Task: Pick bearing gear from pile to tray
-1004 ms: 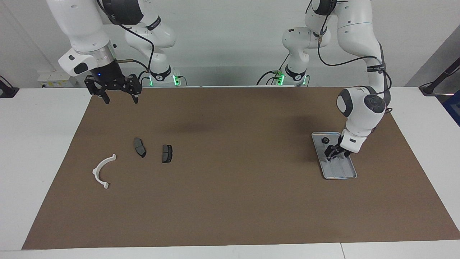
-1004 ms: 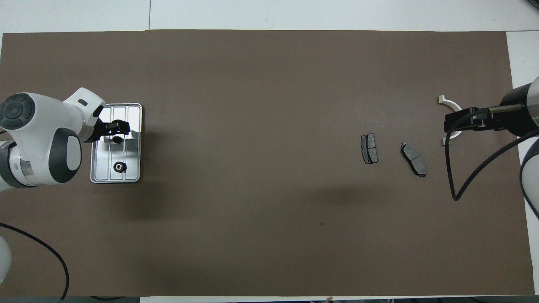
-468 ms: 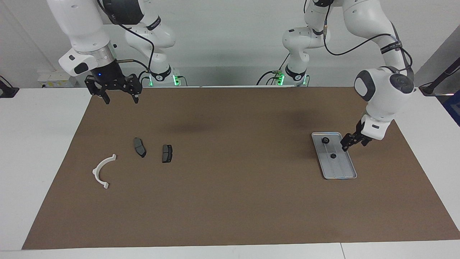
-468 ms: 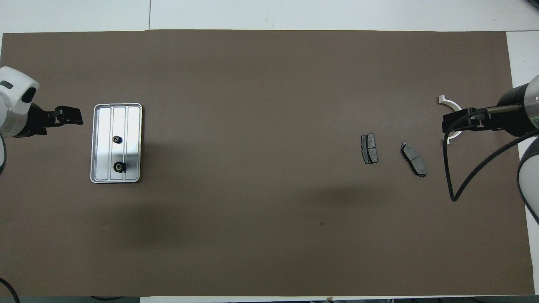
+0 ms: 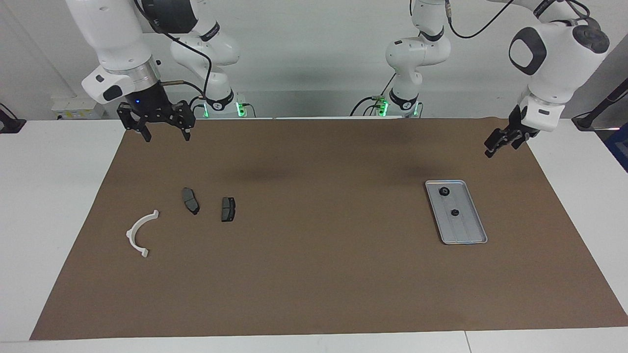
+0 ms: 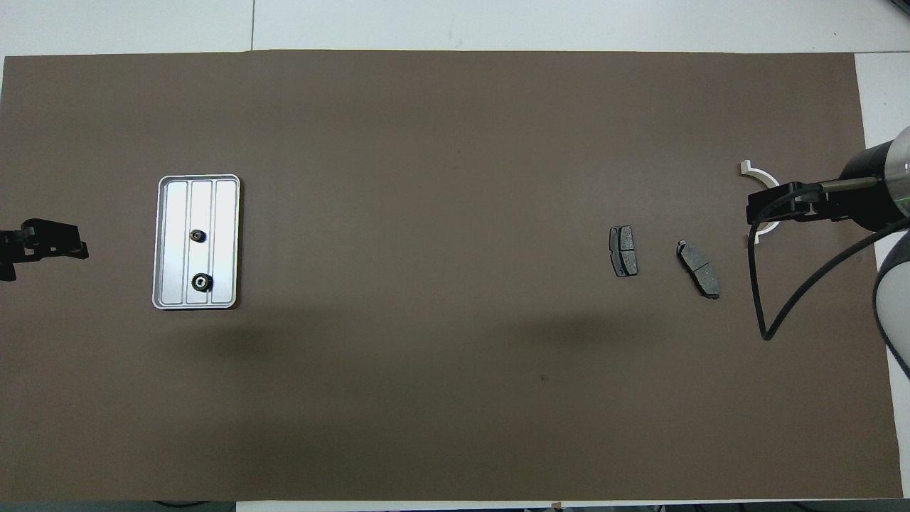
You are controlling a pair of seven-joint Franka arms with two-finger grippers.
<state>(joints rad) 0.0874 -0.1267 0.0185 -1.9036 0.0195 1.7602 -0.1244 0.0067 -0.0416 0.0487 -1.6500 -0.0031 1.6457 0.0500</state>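
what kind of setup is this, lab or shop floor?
Most likely a robotics lab bench: two Franka arms at a white table under a brown mat, with a few sorting props laid out, a metal tray, two brake pads and a white plastic arc.

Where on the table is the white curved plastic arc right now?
The white plastic arc lies flat on the brown mat at the right arm's end, beside the two brake pads and slightly farther from the robots.

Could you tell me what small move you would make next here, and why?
Probably none beyond parking the left gripper: it hangs open and empty, clear of the tray, which holds two bearing gears. Only two brake pads and the white arc remain in the pile. The right gripper waits open.
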